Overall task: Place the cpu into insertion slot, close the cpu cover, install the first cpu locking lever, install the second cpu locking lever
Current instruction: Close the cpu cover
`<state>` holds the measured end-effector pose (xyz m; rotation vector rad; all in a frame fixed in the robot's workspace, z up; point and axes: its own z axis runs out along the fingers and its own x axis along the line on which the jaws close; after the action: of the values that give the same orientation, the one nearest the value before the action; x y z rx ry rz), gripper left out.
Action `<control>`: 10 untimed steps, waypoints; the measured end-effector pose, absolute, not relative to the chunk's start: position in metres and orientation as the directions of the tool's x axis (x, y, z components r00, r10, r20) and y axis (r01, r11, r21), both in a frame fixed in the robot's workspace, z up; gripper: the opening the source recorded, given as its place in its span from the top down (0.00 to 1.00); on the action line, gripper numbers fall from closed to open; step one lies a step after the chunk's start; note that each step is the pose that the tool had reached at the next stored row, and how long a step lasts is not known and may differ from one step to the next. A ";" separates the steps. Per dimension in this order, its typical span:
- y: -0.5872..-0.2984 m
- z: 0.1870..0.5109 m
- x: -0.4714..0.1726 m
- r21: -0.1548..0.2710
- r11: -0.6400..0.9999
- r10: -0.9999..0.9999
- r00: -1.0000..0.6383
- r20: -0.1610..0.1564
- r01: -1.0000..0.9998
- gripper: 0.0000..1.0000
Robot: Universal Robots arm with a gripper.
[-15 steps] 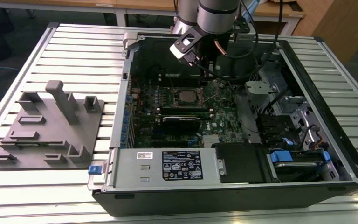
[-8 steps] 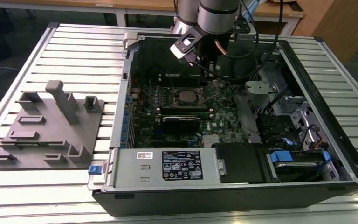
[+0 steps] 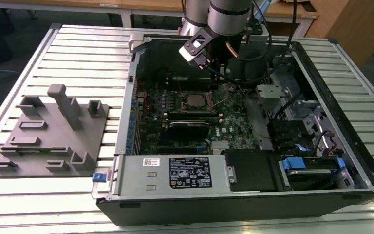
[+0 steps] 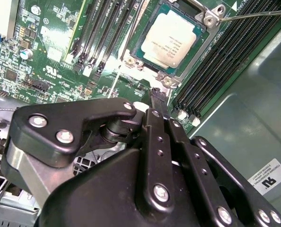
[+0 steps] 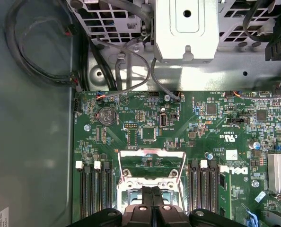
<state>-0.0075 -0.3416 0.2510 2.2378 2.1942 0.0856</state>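
Seating of the cpu [image 4: 171,40] looks done: in the second wrist view it lies flat in the socket [image 4: 149,71], square with the silvery rim. The cover [image 5: 152,152] stands tipped up on its hinge in the first wrist view, with bare board showing through its window, so the chip is exposed and nothing clamps it. A thin wire lever [image 4: 254,14] juts away from one socket corner, and I judge it unlatched.

Both wrist views show the gripper [image 4: 158,94] with its two fingers pressed together and nothing between them. The tip hangs just beside the socket edge, apart from the chip. Fingers closed into one narrow point would suit pushing a thin plate or rod rather than grasping.

From the exterior view, the arm comes in over the far wall of the open computer case [image 3: 343,122] that lies on the slatted tabletop [image 3: 76,53]. Its wrist is upright, so the gripper points almost straight down toward the board. A grey parts tray [image 3: 44,141] sits at the exterior view's left.
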 end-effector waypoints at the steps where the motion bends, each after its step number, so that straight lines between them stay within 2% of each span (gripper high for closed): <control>1: -0.342 0.251 -0.007 0.043 -0.020 0.999 0.019 0.034 0.999 0.89; 10: -0.342 0.251 -0.004 0.043 -0.020 0.999 0.019 0.034 0.999 0.89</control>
<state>-0.0039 -0.3416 0.2509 2.2378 2.1941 0.0856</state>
